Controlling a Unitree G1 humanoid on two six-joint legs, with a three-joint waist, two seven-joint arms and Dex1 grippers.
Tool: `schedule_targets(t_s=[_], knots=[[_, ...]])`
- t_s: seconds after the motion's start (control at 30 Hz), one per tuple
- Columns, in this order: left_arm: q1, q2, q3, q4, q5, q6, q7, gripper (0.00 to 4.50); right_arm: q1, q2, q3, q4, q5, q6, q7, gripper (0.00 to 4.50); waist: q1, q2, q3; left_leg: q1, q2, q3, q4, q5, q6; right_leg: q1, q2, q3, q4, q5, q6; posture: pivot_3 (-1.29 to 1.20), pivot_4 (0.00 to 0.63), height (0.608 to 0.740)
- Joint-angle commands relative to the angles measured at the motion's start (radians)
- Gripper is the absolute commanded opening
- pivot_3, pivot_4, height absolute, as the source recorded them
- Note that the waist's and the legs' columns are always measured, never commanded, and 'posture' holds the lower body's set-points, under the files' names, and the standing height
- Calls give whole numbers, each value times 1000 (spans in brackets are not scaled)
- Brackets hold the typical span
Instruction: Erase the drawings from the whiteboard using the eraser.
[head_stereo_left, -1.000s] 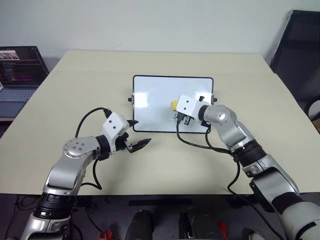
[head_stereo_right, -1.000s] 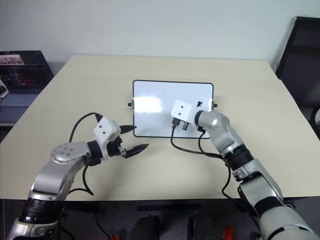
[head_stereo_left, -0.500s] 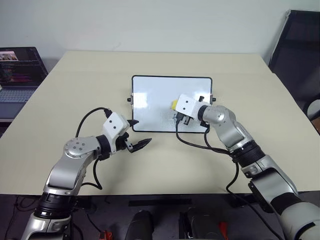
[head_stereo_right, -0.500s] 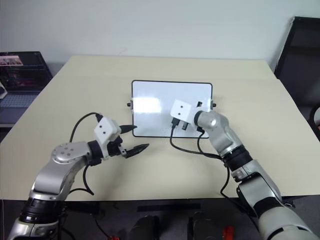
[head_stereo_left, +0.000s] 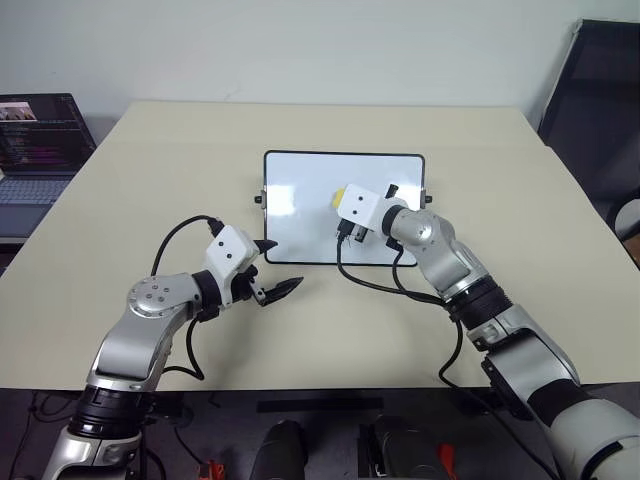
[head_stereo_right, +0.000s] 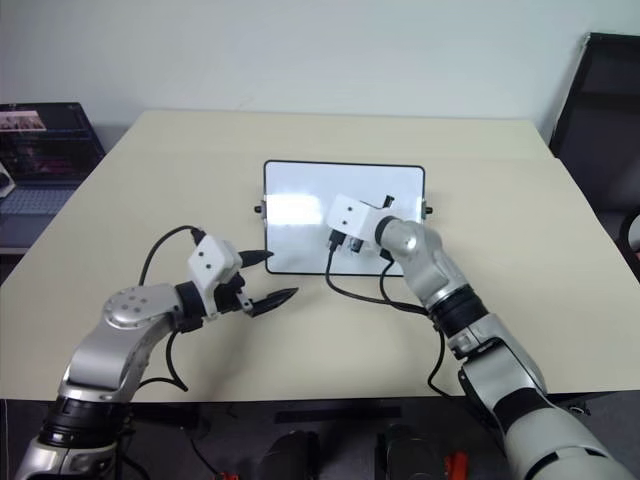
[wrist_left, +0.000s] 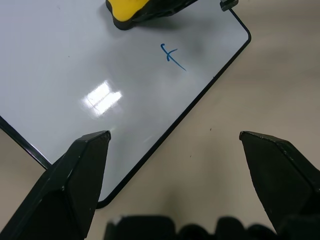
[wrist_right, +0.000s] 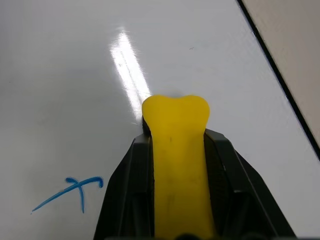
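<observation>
1. Waiting off the board's near left corner, the left gripper (head_stereo_left: 279, 275) hangs with its black tapered fingers spread wide and nothing between them; the whiteboard's (head_stereo_left: 300, 180) rounded corner lies just ahead of its tips.
2. Glossy and white inside a thin black frame, the whiteboard lies flat on the matte beige table (head_stereo_left: 150, 180), straight ahead of that claw, with a small black knob on each short side.
3. One blue cross (wrist_right: 75, 192) is the only mark of the drawings I can make out, thin marker line on the shiny surface, just beside the right claw's tip.
4. Clenched on the eraser (wrist_right: 177, 150), the right gripper (wrist_right: 175, 142) holds the bright yellow oblong block between its fingers, the rounded notched end sticking out past them over the board.
5. My judgement of the step: wiping, with one mark left. To do it well, press the eraser's face flat to the board and sweep sideways across the cross, keeping pressure light so the slick board does not slide.
</observation>
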Motion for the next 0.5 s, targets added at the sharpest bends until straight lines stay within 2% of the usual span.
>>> schedule_targets(t_s=[0.03, 0.17, 0.27, 0.4, 0.5], knots=[[2, 4, 7, -39, -7, 0, 1, 4500, 44, -25, 20, -48, -13, 34, 69, 997, 0, 0, 0, 0, 0, 0, 0, 0, 0, 0, 0, 0, 0, 0, 0, 0, 150, 740], [-4, 2, 5, -40, -8, 5, 2, 4500, 44, -12, -21, -65, 3, 33, 32, 997, 0, 0, 0, 0, 0, 0, 0, 0, 0, 0, 0, 0, 0, 0, 0, 0, 150, 740], [-4, 0, 6, -42, -10, 8, 4, 4500, 45, 31, -100, -108, 85, 71, 16, 997, 0, 0, 0, 0, 0, 0, 0, 0, 0, 0, 1, 0, 0, 0, 0, 0, 150, 740], [7, -9, 47, -42, -38, 28, 21, 4500, 137, 96, -265, -306, 300, 246, 63, 997, 2, 0, 0, -2, 1, -1, 0, 0, 0, -1, 0, -1, 0, 0, 0, 0, 150, 740], [39, -16, 76, -49, -63, 36, 31, 4500, 250, 96, -349, -485, 408, 351, 76, 997, 4, 0, 0, -3, 1, -2, -1, 0, 0, -1, -1, -1, -1, 0, 0, 0, 150, 740]])
